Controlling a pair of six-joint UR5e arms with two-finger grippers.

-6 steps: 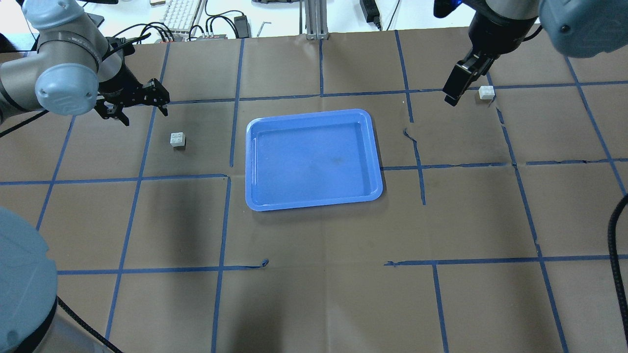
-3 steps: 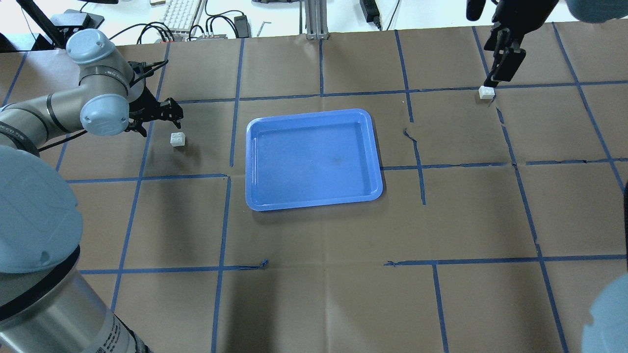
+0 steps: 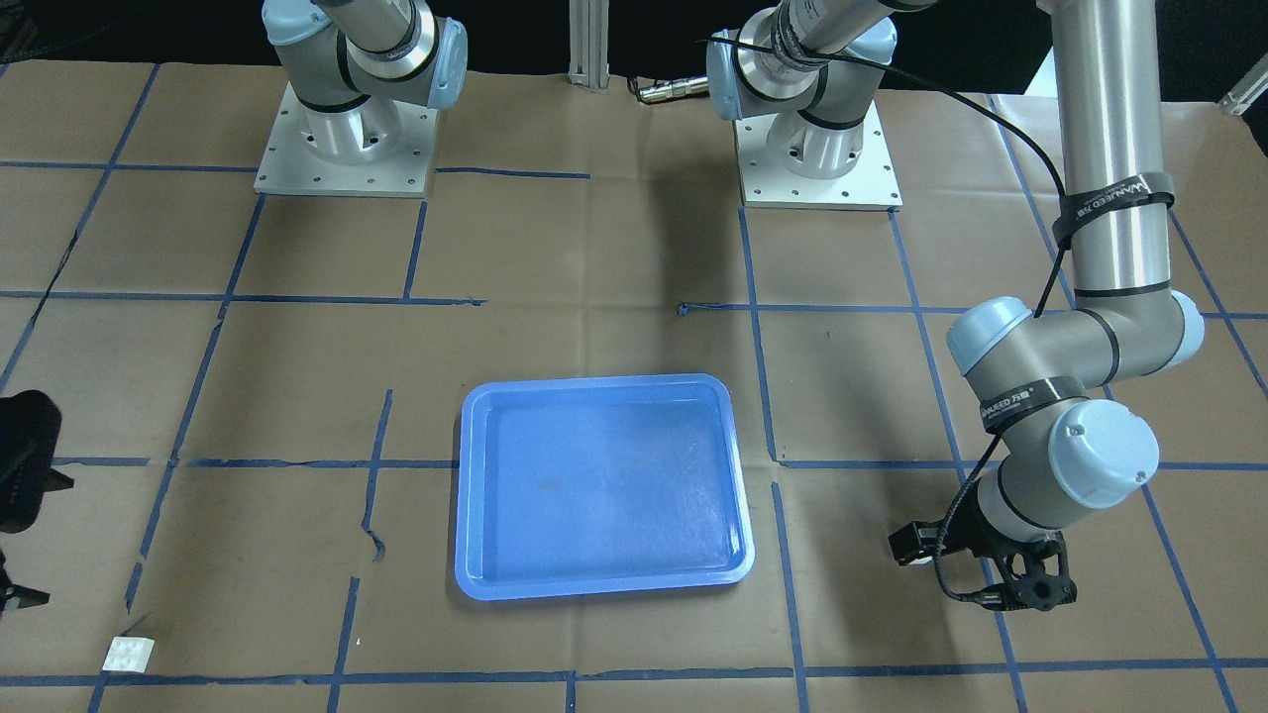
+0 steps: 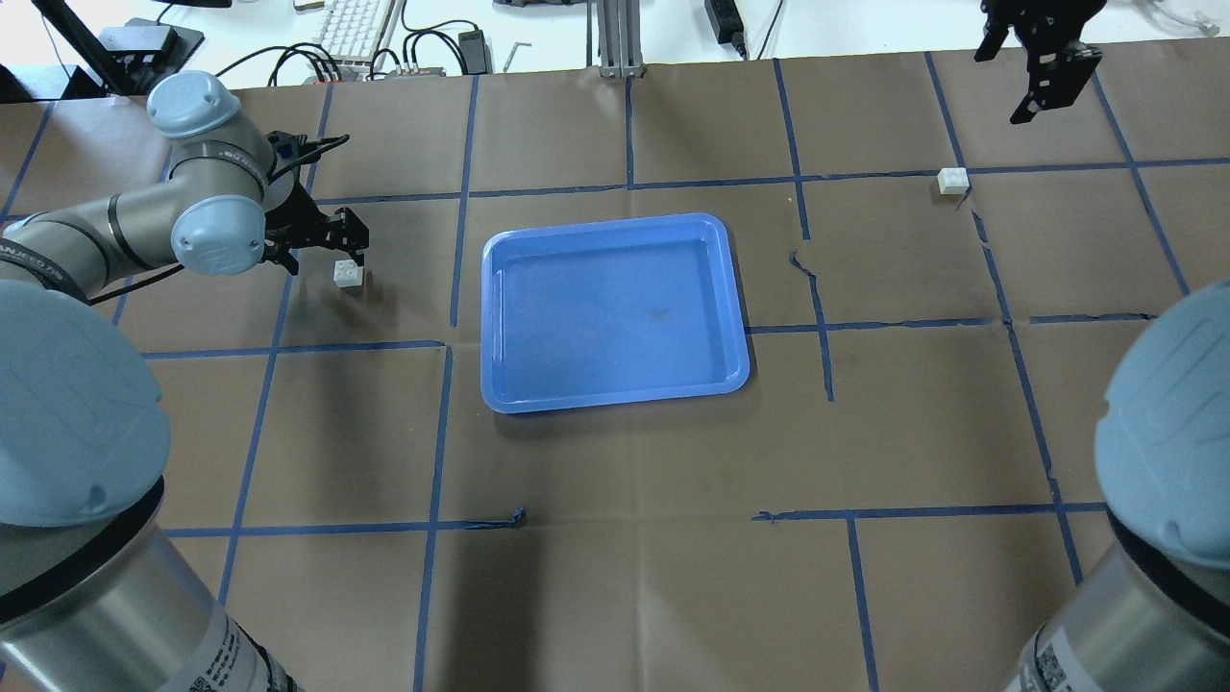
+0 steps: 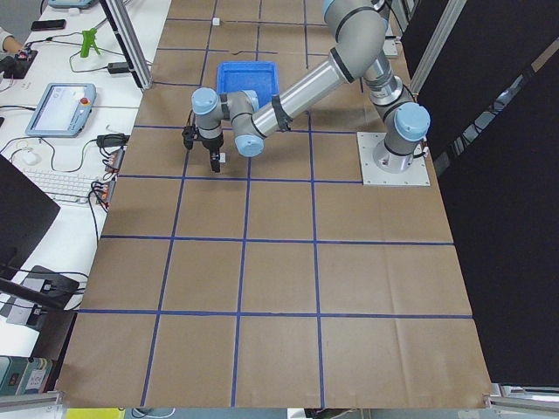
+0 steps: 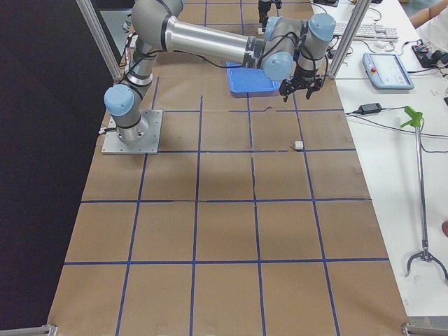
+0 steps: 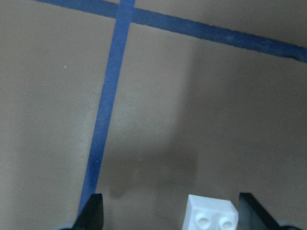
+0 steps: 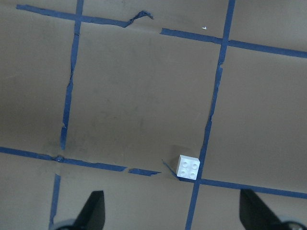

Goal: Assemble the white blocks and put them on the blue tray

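Two white blocks, both loose on the table (image 4: 625,586), not joined, and neither is on the blue tray (image 4: 615,317) yet. The left block (image 4: 349,274) sits just off the tray's left side. The right block (image 4: 953,181) is well off to its right, at a crossing of blue tape lines.

Looks to me like we're at the first pickup. The left jaws are spread wide and hang right over the left block. In the wrist view it shows between the tips, but nearer one of them. So the next move, I'd say: nudge sideways to centre it, drop until the tips straddle it, then squeeze. The right jaws are spread too, holding nothing, up beyond the right block, so that arm needs to get back down on it.

Versus half a second ago, the left jaws were higher and just short of the block and have now come down over it. The right jaws were nearly on their block and have pulled off toward the far edge. Blocks and tray haven't budged.
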